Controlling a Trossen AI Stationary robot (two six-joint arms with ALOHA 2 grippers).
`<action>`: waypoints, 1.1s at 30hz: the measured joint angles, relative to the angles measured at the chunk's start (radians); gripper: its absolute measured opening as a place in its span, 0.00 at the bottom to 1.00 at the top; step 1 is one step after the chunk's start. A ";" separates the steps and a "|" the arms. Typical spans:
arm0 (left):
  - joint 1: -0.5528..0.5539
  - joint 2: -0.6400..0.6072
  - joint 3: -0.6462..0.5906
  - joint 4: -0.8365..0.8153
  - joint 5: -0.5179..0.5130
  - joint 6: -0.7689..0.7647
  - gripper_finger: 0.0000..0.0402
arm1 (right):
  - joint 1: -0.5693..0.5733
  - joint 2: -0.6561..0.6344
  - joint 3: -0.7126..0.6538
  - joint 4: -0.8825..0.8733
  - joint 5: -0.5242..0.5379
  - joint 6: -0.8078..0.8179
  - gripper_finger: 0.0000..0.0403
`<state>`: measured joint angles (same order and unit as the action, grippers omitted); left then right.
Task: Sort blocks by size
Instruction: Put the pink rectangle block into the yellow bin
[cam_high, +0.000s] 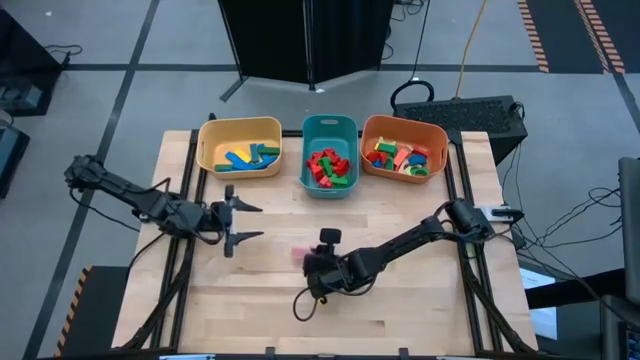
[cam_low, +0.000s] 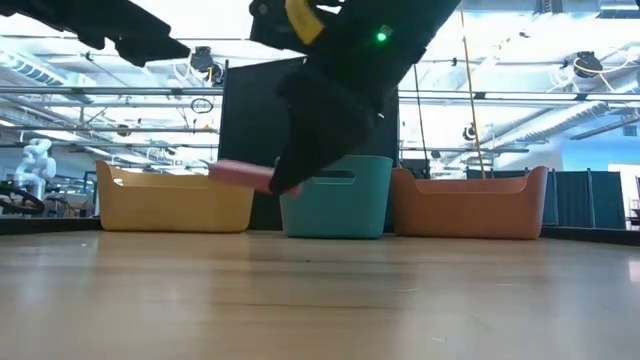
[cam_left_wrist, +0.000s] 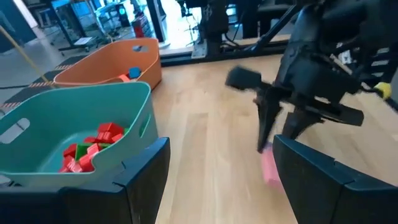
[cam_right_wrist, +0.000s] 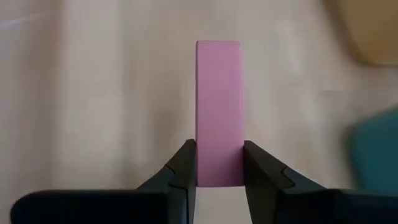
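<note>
The two fingers (cam_right_wrist: 186, 165) of the right gripper (cam_right_wrist: 219, 163) are clenched on the end of a long pink block (cam_right_wrist: 218, 106), held above the wooden table (cam_high: 420, 300) before the teal bin (cam_high: 330, 130), while the left gripper (cam_high: 245, 224) waits wide open near the yellow bin (cam_high: 215, 135).

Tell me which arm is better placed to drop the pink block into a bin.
Right. The right gripper is already shut on the pink block, lifted off the table in front of the bins. The left gripper hangs open and empty, nearer the yellow bin.
</note>
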<state>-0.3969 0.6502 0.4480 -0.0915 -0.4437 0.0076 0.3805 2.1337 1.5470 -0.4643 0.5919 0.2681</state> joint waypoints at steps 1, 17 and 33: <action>-0.002 0.013 0.000 0.005 -0.006 -0.003 0.68 | 0.000 -0.002 0.000 0.000 0.043 0.000 0.19; 0.038 0.185 0.000 0.108 0.012 -0.665 0.68 | -0.017 -0.012 0.000 0.183 0.304 -0.255 0.19; 0.096 0.288 -0.001 0.109 0.123 -0.919 0.68 | -0.044 -0.012 0.001 0.349 0.327 -0.422 0.19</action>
<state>-0.3012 0.9383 0.4473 0.0173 -0.3202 -0.9119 0.3370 2.1220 1.5485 -0.1149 0.9185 -0.1543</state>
